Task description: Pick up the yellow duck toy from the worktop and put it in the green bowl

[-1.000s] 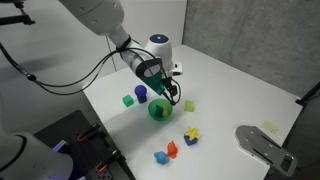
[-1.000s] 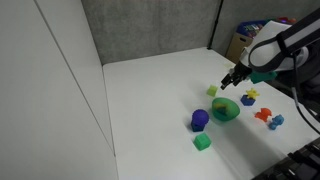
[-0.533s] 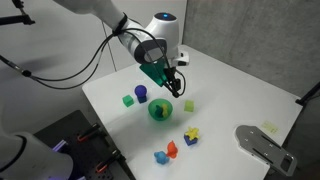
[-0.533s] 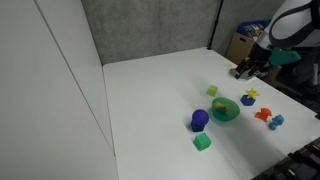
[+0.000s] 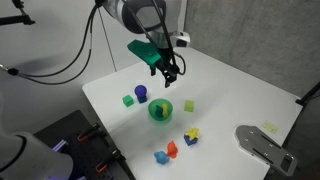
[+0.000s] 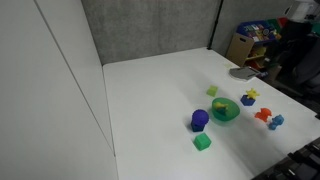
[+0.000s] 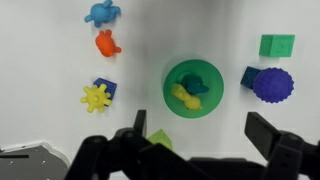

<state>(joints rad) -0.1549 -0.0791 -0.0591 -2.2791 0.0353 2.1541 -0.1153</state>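
The green bowl (image 7: 172, 80) stands on the white worktop (image 5: 230, 90) and shows in both exterior views (image 5: 160, 110) (image 6: 226, 110). In the wrist view the yellow duck toy (image 7: 183, 97) lies inside the bowl next to a small teal piece (image 7: 196, 86). My gripper (image 7: 200, 130) is open and empty, high above the bowl. In an exterior view the gripper (image 5: 168, 68) hangs well above the worktop, behind the bowl. In the exterior view from the opposite side, only a bit of the arm shows at the right edge.
A pale yellow-green cube (image 7: 160, 140), a purple knobbly toy (image 7: 272, 85), a blue block (image 7: 250, 76) and a green cube (image 7: 277, 45) sit round the bowl. A yellow star on blue (image 7: 97, 95), a red toy (image 7: 105, 44) and a blue toy (image 7: 101, 12) lie further off. A grey plate (image 5: 262, 145) sits at the table's corner.
The gripper was already well above the worktop a second ago. It has since risen further up and away from the bowl, open and empty.
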